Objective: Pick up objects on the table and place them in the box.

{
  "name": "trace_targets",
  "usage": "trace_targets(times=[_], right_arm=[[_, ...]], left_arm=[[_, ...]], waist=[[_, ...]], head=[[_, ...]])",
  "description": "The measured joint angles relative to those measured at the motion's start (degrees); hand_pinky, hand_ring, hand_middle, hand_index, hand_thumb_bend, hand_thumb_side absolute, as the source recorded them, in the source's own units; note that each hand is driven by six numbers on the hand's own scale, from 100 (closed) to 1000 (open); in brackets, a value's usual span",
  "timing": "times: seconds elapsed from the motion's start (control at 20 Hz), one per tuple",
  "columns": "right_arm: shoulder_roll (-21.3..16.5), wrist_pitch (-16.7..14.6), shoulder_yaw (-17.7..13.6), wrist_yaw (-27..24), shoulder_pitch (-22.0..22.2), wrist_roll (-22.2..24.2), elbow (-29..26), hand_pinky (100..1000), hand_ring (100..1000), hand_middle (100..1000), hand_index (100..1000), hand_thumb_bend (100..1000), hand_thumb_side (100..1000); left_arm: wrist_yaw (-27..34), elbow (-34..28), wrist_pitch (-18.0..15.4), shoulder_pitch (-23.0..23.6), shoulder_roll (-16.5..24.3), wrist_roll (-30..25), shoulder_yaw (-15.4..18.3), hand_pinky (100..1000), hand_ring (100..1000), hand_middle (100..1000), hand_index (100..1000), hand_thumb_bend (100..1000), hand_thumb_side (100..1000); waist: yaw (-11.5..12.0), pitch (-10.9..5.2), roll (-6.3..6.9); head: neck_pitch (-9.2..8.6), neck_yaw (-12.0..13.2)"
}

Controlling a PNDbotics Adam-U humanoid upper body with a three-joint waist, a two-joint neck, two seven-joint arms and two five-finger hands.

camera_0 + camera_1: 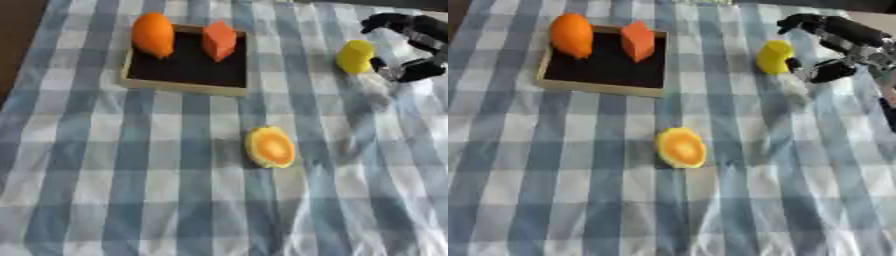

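Observation:
A shallow wooden box [185,88] with a black floor sits at the upper left of the checked cloth. Inside it stand an orange fruit [153,34] and an orange-red block [219,40]. A yellow object [354,56] rests on the cloth to the right of the box. My right hand [846,40] reaches in from the upper right, open. Its fingers arch over the yellow object and its thumb sits just to the object's right. I cannot tell if they touch it. An orange half fruit [270,147] lies alone mid-table. My left hand shows in no view.
The blue and white checked cloth [131,200] covers the whole table. A dark strip of the table's edge [13,45] shows at the far left.

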Motion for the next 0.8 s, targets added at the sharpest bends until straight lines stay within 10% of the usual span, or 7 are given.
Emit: trace_targets(times=[0.8], right_arm=[[0.12, 1.12, -1.08, 3.93, -0.48, -4.39, 1.62, 1000, 1000, 848, 1000, 100, 208]], left_arm=[[0.0, 0.0, 0.08, 0.0, 0.0, -0.33, 0.04, 684, 792, 732, 835, 100, 650]], waist=[[0.58, 1.44, -0.2]], head=[[-1.22, -0.42]])
